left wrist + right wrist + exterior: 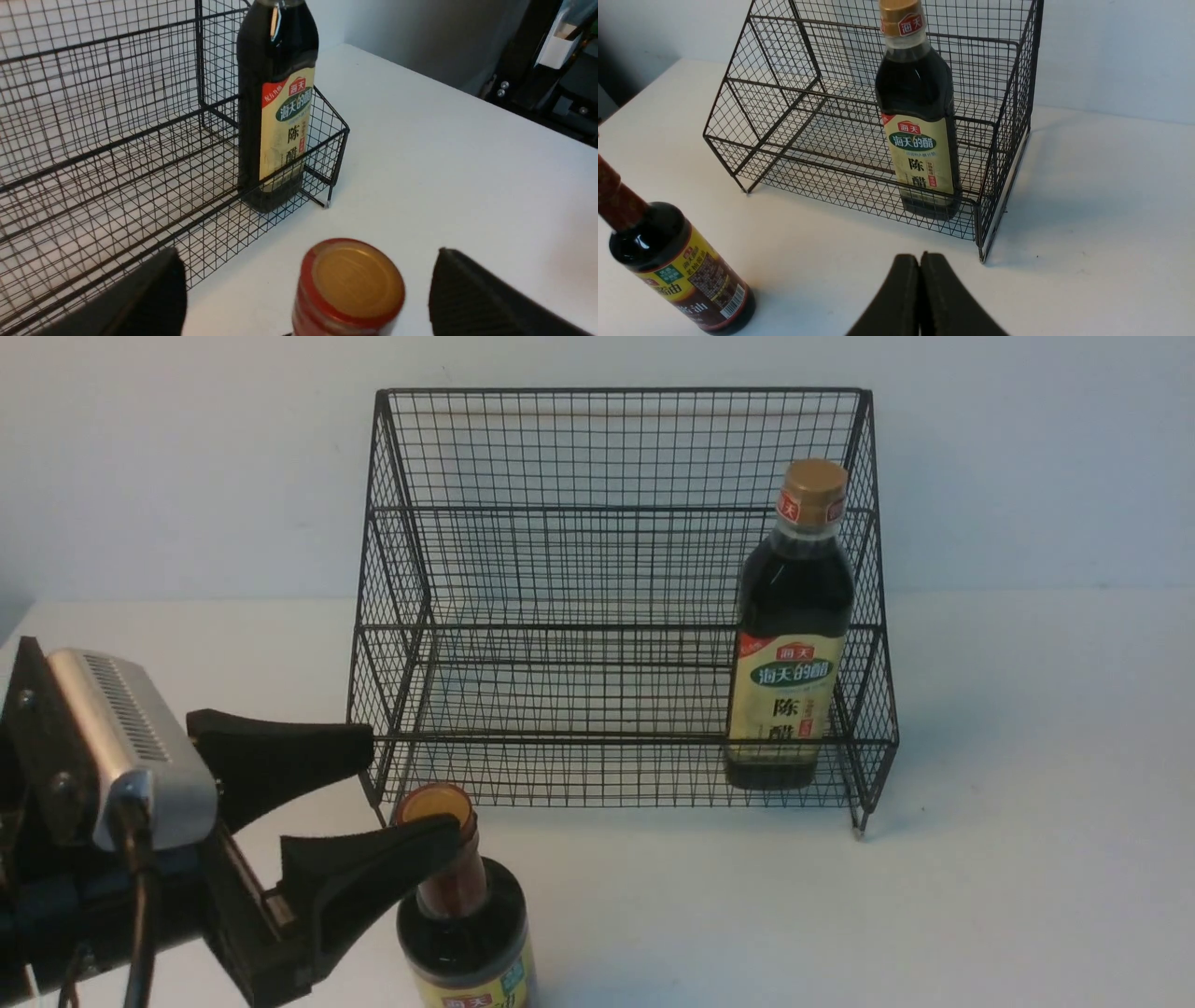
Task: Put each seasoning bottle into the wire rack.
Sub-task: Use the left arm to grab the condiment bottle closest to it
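The large black wire-mesh stepped rack (616,448) stands on the white table (1027,896). At the right end of its lowest tier, the broad dark-liquid bottle with a gold cap and cream-and-green label (792,607) stands upright. A red patch on its cap and label reads 海天, the green oval reads 海天的醋, and 陈醋 runs below.

The slimmer dark bottle with a red-brown neck wrap and yellow label (464,933) stands on the table outside the rack, just before its left front corner. Its label is partly cut off; it carries a barcode and characters that seem to end in 油.

The left gripper (406,789) is spread wide, one finger on either side of this bottle's cap, clear of it. The right gripper (920,261) is pressed closed and empty.
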You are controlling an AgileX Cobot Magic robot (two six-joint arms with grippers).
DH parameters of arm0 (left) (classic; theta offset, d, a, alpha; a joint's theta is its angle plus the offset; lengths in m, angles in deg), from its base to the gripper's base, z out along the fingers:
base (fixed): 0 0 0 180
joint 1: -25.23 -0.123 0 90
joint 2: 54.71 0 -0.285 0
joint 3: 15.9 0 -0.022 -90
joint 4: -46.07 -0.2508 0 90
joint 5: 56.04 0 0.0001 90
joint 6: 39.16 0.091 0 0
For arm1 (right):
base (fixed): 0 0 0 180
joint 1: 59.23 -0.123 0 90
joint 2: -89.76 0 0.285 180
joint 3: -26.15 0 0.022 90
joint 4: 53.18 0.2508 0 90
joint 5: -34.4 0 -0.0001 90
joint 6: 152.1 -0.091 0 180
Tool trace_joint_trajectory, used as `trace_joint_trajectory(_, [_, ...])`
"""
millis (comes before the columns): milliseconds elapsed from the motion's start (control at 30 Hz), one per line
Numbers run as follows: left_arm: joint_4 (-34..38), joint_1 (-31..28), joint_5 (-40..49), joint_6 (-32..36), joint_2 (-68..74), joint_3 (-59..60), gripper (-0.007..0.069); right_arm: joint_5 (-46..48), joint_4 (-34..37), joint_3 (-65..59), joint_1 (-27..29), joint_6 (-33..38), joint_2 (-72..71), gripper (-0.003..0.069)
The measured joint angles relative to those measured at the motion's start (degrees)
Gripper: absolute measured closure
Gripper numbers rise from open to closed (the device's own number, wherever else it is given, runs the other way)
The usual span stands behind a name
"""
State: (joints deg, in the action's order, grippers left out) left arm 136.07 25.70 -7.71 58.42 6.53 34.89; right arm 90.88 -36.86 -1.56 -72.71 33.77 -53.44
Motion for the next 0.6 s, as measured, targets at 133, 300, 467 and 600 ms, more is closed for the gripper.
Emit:
trace_joint_trajectory(133, [1.0, 0.0, 1.7, 2.3, 2.8, 0.0, -0.0011, -0.6, 0.0, 0.0, 0.0, 0.0, 0.0, 0.0674])
trace_joint_trajectory(300, [1.3, 0.0, 3.1, 4.9, 5.7, 0.0, 0.0006, -1.3, -0.2, 0.0, 0.0, 0.0, 0.0, 0.0674])
trace_joint_trajectory(467, [1.4, 0.0, 4.5, 6.6, 8.0, -0.1, 0.0049, -1.4, -0.4, 0.0, 0.0, 0.0, 0.0, 0.0674])
trace_joint_trajectory(600, [1.8, 0.0, 4.6, 7.6, 8.9, -0.1, 0.0141, -1.4, -0.7, 0.0, 0.0, 0.0, 0.0, 0.0674])
